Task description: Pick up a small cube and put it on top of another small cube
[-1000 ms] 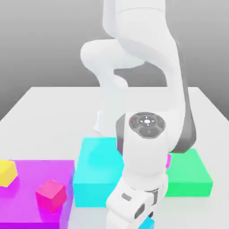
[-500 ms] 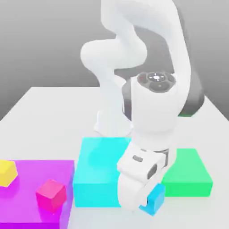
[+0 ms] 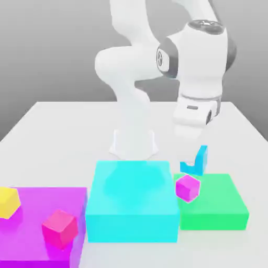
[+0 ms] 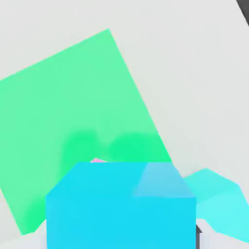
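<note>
A green slab [image 3: 220, 209] lies on the white table [image 3: 52, 120] directly below the gripper, and in the hand view the same green slab [image 4: 73, 112] fills about a third of the frame, on the left, against the pale table [image 4: 194, 58]. A big cyan block [image 3: 131, 201] sits below the gripper and off to the exterior view's left, just beside the green slab. Farther that way, well apart from the gripper, a flat magenta slab [image 3: 36, 230] lies beside the cyan block. On it rest a pink-red cube [image 3: 60, 229], tilted on the side nearer the gripper, and a yellow cube [image 3: 8, 202] at the far edge, partly cut off.
</note>
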You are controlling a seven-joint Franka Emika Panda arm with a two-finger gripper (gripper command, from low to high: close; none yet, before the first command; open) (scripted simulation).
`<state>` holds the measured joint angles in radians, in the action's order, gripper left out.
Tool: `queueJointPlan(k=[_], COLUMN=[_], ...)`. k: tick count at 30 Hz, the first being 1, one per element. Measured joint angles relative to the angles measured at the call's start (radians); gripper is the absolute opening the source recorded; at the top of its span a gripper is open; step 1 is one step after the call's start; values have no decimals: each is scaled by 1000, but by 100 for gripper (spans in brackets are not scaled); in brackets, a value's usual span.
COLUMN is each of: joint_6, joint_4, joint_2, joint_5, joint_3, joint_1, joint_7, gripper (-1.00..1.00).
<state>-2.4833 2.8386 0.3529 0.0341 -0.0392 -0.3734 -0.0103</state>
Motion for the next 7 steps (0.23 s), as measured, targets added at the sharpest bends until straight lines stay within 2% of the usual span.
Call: queueJointPlan(k=[4,5,7], joint_6=[-150,-187,-187], joint_4=[31,36,36], joint_2=[-119,-149,-149], joint_5=[-9,-11,-11], joint_3=[-8,-8,-8], joint_1=[2,3,3], joint_7=[-7,-9,-9], gripper=[-100,100,100])
